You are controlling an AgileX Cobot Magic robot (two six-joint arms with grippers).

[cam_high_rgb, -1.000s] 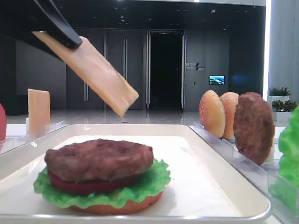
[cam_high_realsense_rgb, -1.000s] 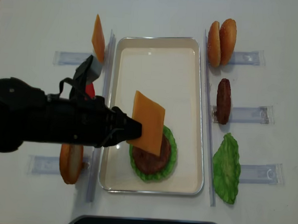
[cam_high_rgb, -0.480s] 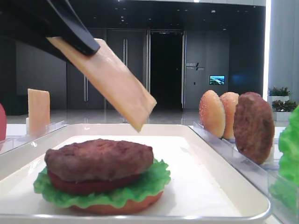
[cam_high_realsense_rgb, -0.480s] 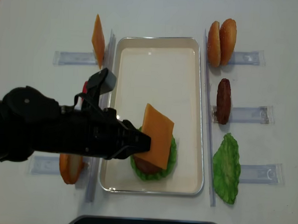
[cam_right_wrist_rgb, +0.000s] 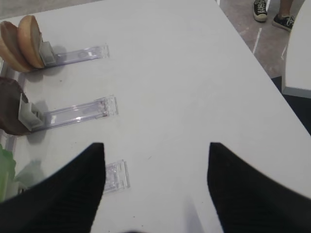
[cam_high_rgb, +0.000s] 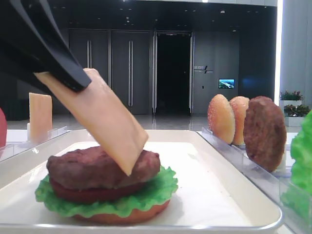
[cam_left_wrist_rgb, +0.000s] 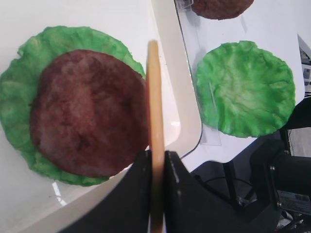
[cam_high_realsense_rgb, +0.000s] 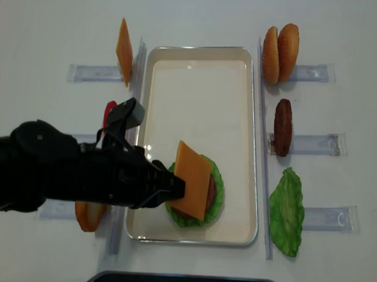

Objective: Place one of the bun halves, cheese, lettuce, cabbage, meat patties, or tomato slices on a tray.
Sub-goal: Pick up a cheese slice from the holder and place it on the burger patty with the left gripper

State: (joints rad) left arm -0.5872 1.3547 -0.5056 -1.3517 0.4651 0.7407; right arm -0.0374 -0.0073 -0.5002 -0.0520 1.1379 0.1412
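Now:
Left gripper: clamped on cheese slice (tilted, low corner on patty).
Right gripper: spread wide.
Counts: two cheese slices, two patties.

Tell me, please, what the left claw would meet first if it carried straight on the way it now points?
Most likely the meat patty atop the stack on the tray. The left claw slants down toward it, and the cheese it holds already has its lower corner at the patty, though actual contact is unclear.
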